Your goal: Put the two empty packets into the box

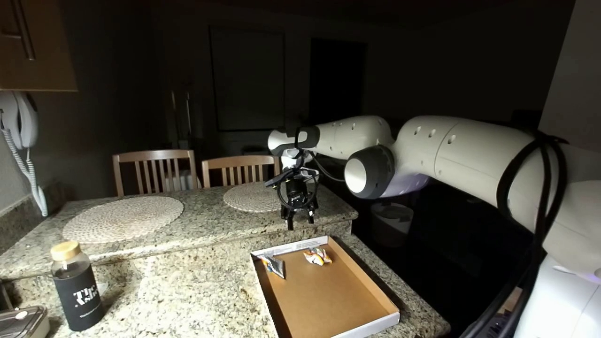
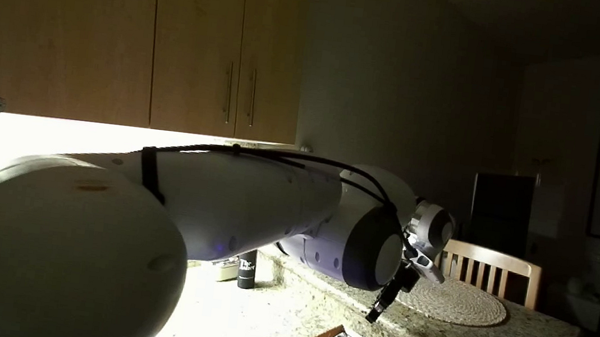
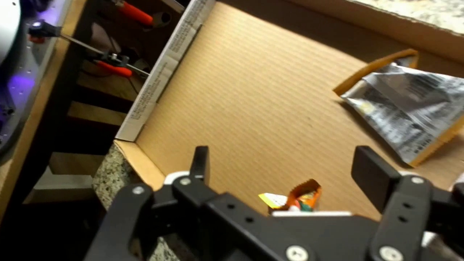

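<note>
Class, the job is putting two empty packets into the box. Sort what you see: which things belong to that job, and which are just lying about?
Part of the job:
silver packet
orange-and-white packet
brown box, both packets inside
gripper

Not part of it:
dark bottle
round placemats
wooden chairs
wall phone

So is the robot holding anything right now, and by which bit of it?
Nothing is held: the tool is open, its jaws wide apart. The silver wrapper and orange wrapper lie in the cardboard box.

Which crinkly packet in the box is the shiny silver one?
The silver packet lies nearer the bottle; the other packet shows white, orange and yellow instead.
</note>
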Action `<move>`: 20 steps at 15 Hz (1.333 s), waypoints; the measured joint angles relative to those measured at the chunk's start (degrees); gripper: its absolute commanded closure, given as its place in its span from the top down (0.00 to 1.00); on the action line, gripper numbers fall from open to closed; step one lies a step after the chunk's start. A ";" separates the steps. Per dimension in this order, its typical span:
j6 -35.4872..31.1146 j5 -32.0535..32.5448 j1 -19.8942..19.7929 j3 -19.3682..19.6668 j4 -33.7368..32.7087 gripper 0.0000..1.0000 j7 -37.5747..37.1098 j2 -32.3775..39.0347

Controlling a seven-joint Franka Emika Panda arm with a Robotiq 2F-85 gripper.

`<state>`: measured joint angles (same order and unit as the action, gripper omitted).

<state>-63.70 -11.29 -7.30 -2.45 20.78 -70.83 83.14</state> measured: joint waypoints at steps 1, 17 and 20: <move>-2.91 0.02 0.05 0.15 -0.24 1.00 -0.14 -0.28; -29.75 18.57 8.25 13.49 -0.69 1.00 -0.02 -4.41; -34.39 19.27 8.54 14.06 -0.74 1.00 0.26 -5.02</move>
<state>-98.09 7.98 1.24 11.61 20.03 -70.57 78.11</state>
